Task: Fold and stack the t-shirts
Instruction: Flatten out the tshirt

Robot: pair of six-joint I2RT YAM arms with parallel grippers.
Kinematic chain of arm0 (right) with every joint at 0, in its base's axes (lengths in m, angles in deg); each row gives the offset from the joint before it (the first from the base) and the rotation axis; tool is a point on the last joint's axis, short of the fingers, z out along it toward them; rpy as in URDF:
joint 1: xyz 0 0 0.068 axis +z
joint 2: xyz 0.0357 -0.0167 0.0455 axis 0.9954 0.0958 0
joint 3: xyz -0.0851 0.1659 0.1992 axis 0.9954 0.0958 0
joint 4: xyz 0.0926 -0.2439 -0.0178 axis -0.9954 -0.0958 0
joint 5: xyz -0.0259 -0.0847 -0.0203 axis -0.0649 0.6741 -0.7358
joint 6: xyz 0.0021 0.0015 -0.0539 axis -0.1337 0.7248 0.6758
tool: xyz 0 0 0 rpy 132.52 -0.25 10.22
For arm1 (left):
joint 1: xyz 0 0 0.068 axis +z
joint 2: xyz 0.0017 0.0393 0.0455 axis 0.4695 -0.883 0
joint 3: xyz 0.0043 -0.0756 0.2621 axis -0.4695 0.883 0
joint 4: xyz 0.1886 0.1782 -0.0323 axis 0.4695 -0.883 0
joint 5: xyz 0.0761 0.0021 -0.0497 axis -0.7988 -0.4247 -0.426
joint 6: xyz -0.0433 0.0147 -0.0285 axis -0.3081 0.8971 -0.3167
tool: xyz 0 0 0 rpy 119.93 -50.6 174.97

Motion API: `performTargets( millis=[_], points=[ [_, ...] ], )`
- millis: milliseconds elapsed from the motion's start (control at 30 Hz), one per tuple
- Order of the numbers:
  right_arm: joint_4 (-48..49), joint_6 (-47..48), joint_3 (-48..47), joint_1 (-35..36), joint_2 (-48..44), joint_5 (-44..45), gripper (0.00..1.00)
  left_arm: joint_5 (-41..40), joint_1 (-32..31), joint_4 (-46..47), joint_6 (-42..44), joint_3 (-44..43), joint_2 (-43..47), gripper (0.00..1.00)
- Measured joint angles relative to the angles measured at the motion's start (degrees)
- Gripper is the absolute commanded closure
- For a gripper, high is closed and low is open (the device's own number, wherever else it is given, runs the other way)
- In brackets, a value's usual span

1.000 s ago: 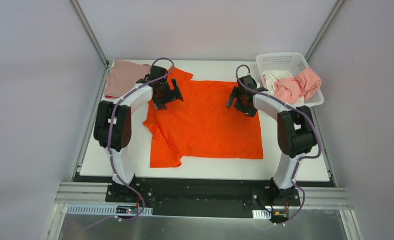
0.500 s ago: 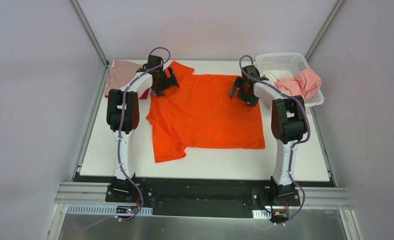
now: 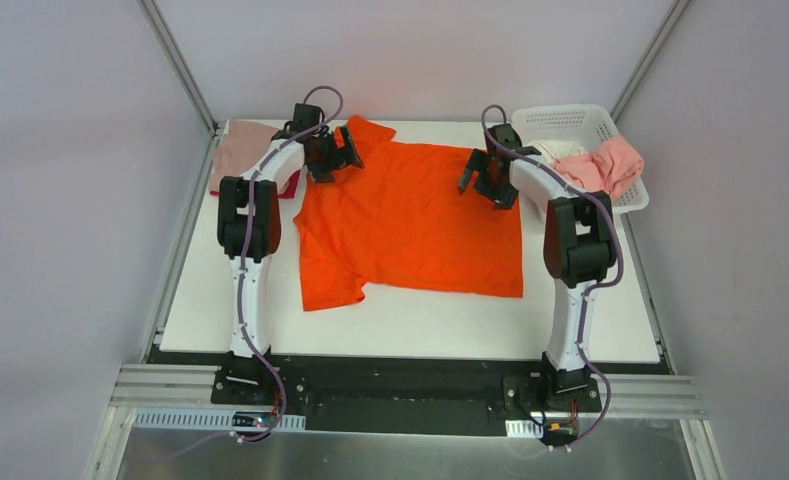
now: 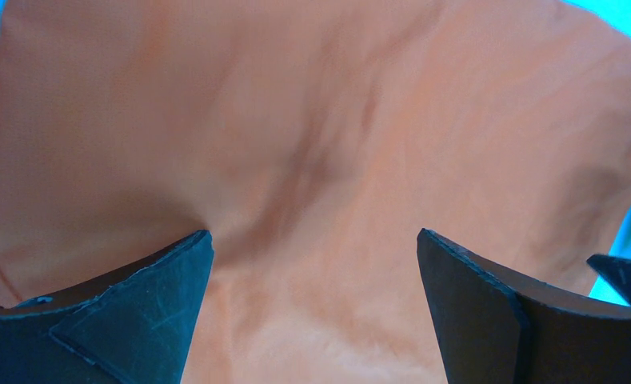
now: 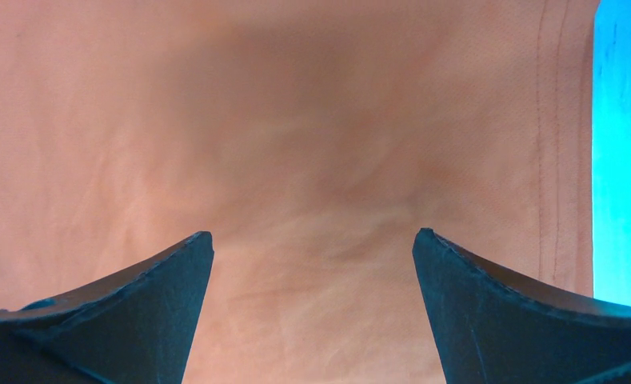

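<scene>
The bright orange t-shirt (image 3: 405, 225) lies spread flat on the white table, one sleeve at the far left, one at the near left. My left gripper (image 3: 342, 160) is open over its far left shoulder; orange cloth (image 4: 312, 160) fills its wrist view, with the jaws apart. My right gripper (image 3: 482, 185) is open over the shirt's far right corner, and its wrist view shows the cloth (image 5: 296, 160) with the hem at the right. A dusty pink shirt (image 3: 242, 152) lies folded on a crimson one at the far left. Salmon pink (image 3: 602, 165) and white (image 3: 553, 150) shirts sit in the basket.
The white lattice basket (image 3: 570, 118) stands at the far right corner of the table (image 3: 410, 325). The folded pile sits at the far left corner, close to the left arm. Metal frame posts rise at both far corners.
Both arms have reached farther back across the table. The orange shirt has shifted a little away from me, and its near left sleeve has moved with it.
</scene>
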Motion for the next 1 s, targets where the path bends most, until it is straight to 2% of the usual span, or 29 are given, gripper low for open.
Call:
performTargets(
  millis=[100,200,333,467,600,700,800,933,1000],
  points=[
    [-1.62,0.11,-0.46,0.85,-2.10,0.26,0.01,0.24,-0.07,-1.20,0.85,4.48,4.50,0.01],
    [-2.12,-0.31,3.19,2.43,-8.90,1.05,0.01,-0.50,-0.26,-2.29,1.09,12.37,13.70,0.01],
    [0.28,-3.32,17.73,4.04,-26.69,1.68,0.00,-4.72,-1.99,-2.23,0.20,29.77,36.52,0.01],
    [2.89,-8.00,34.73,3.58,-46.25,3.80,0.00,-10.49,-5.27,-1.20,-5.40,50.05,61.94,0.01],
    [3.69,-12.44,47.34,2.23,-57.68,4.42,0.01,-15.78,-6.86,-4.83,-12.13,67.28,78.25,0.01],
    [3.67,-15.41,55.74,1.40,-64.11,4.55,0.00,-18.91,-6.82,-9.31,-16.83,78.29,85.81,0.07],
    [2.71,-17.90,60.94,1.20,-70.58,4.83,0.01,-20.33,-6.82,-12.22,-20.37,84.72,90.97,0.20],
    [3.23,-20.20,63.87,1.16,-77.48,5.42,0.01,-21.90,-6.82,-12.50,-23.67,87.54,91.78,0.40],
    [3.74,-20.74,64.32,1.16,-78.62,5.75,0.00,-22.21,-6.82,-10.82,-24.63,87.73,89.99,0.45]
  ],
)
